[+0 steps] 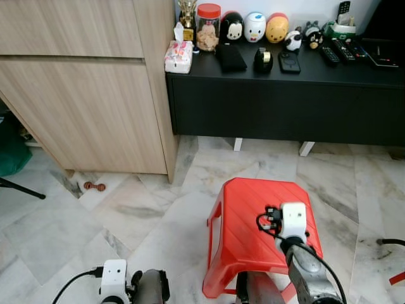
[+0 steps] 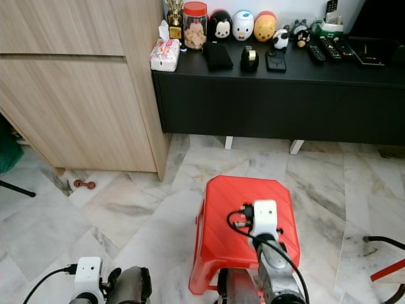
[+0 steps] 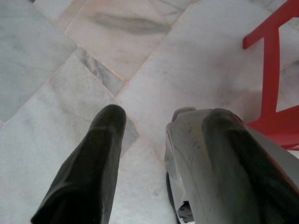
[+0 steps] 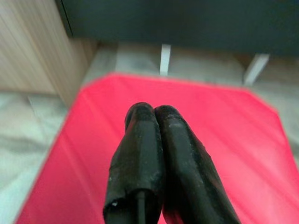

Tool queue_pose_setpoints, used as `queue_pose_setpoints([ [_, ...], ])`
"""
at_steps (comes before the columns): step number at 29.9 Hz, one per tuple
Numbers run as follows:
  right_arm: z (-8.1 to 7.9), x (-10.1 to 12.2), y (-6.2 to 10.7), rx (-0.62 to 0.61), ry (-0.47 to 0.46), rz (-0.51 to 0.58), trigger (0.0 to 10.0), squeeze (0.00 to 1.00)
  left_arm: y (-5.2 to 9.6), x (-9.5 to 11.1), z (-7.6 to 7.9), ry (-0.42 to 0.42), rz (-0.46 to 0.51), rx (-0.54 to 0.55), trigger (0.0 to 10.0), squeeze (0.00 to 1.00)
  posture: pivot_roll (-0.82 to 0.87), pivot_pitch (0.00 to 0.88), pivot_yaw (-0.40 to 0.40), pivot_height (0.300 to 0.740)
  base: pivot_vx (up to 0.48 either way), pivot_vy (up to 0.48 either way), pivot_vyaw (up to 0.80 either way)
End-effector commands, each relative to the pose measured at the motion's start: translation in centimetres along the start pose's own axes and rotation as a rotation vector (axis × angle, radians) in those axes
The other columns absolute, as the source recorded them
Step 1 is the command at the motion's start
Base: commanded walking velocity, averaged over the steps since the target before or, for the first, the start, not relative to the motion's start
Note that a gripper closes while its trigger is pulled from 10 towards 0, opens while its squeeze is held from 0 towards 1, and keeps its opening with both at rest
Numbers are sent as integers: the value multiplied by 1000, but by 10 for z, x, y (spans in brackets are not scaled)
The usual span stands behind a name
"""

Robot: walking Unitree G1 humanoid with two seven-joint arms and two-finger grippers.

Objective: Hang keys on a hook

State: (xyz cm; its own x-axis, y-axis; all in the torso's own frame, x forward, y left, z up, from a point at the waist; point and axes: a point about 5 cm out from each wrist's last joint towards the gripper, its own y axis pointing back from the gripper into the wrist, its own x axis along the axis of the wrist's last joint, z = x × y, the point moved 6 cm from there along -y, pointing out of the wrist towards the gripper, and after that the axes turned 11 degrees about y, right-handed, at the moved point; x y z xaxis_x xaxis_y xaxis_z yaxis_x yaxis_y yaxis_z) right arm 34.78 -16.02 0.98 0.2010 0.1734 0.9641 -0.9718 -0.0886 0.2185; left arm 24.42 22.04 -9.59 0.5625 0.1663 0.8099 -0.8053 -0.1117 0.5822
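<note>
My right gripper (image 4: 154, 109) is shut, its two black fingers pressed together with nothing seen between them. It hovers over the seat of a red plastic stool (image 4: 224, 140). From the head, the right arm's wrist with its white camera block (image 1: 293, 221) hangs above that stool (image 1: 250, 218). My left gripper (image 3: 163, 121) is open over the marble floor, beside a red stool leg (image 3: 271, 70). The left arm (image 1: 117, 282) sits low at the picture's bottom edge. On the black console lie small dark items (image 1: 262, 60) that I cannot identify.
A black low console (image 1: 285, 104) stands ahead, holding a jar, figurines, a tissue pack and remotes. A tall wooden cabinet (image 1: 82, 101) stands on the left. A small brown object (image 1: 95, 186) lies on the floor near its base. Cables (image 1: 389, 242) trail at the right.
</note>
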Motion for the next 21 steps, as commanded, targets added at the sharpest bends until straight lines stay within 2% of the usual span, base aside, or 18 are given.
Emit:
queue_pose_setpoints([
  [1, 2, 4, 3, -12, 6, 36, 0, 0, 10, -29, -3, -13, -94, 6, 10000, 0, 165, 140, -43, 608, 0, 0, 0],
  [3, 1, 17, 6, -20, 37, 107, 0, 0, 10, -29, -4, -14, -94, 7, 10000, 0, 164, 139, -43, 608, 0, 0, 0],
  [5, 4, 15, 8, -36, 30, 103, 0, 0, 10, -29, -4, -13, -95, 8, 10000, 0, 160, 139, -43, 608, 0, 0, 0],
  [6, 5, 10, 8, -42, 38, 79, 1059, 0, 10, -29, -3, -13, -96, 8, 10000, 0, 161, 139, -43, 608, 0, 0, 0],
  [8, 5, 10, 8, -42, 38, 79, 1059, 0, 10, -29, -3, -13, -96, 8, 10000, 0, 161, 139, -43, 608, 0, 0, 0],
  [9, 6, 7, 9, -49, 35, 64, 10000, 0, 10, -29, -3, -12, -96, 7, 10000, 0, 165, 139, -43, 608, 0, 0, 0],
  [21, 10, 10, 10, -75, 15, 82, 10000, 0, 10, -31, -4, -13, -103, 8, 10000, 0, 161, 138, -43, 608, 0, 0, 0],
])
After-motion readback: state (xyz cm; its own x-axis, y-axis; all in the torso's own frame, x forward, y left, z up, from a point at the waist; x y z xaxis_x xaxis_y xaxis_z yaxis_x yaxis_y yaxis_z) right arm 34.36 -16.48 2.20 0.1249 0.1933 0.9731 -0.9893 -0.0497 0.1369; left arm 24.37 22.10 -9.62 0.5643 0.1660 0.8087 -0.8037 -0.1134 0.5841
